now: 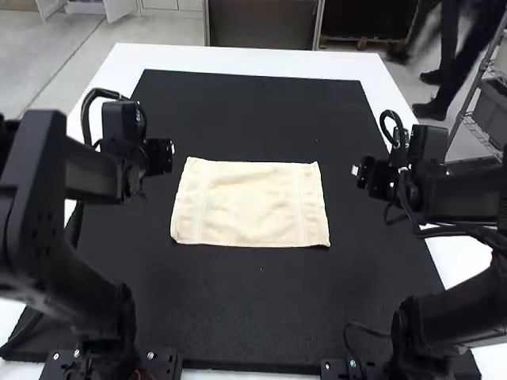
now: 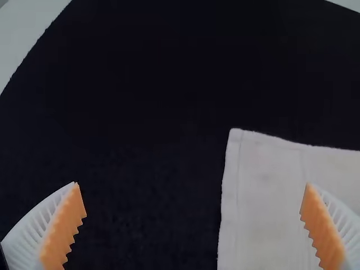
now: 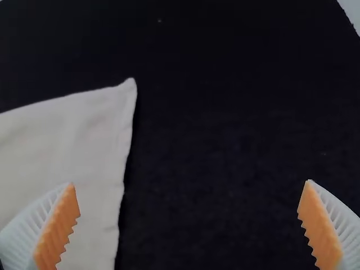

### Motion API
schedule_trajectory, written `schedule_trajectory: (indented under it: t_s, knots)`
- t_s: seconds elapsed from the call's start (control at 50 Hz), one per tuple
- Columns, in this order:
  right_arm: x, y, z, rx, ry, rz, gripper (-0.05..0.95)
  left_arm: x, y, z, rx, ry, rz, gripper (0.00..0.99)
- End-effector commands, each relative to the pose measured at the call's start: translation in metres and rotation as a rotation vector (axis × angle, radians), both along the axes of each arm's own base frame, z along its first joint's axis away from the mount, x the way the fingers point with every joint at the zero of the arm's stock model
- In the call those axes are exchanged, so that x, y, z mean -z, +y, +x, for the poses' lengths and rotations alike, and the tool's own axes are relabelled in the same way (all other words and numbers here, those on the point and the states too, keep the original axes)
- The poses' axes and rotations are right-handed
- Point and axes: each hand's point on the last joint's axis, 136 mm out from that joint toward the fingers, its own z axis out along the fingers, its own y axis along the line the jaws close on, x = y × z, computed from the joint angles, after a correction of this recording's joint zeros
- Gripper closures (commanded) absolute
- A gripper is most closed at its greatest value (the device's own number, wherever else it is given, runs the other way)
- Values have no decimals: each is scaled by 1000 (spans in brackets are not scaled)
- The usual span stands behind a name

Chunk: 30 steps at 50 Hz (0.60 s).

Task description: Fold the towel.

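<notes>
The towel (image 1: 249,203) is laid spread on the mat (image 1: 261,309), between the left gripper (image 2: 192,184) and the right gripper (image 3: 190,183), probably so that both ends can be reached. Both are held empty, fingers wide apart, apparently so that edges can be pinched.

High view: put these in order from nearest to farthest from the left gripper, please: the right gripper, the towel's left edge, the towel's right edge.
1. The towel's left edge, on the side facing the left gripper.
2. The towel's right edge, past the middle of the mat.
3. The right gripper, beyond the towel on the right.
</notes>
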Motion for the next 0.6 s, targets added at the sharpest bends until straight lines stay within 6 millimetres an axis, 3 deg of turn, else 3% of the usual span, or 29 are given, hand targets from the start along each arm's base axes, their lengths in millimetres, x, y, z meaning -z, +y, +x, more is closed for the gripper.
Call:
schedule_trajectory:
  t_s: [0.0,0.26,0.58]
  knots:
    - [0,4,1,-21,-9,-17,-10,-13,-1,13,45,-16,55,92]
    - [16,15,-2,-54,35,-7,-7,-13,-1,22,114,33,165,98]
    - [24,27,21,-107,49,28,-7,7,-17,38,210,81,117,79]
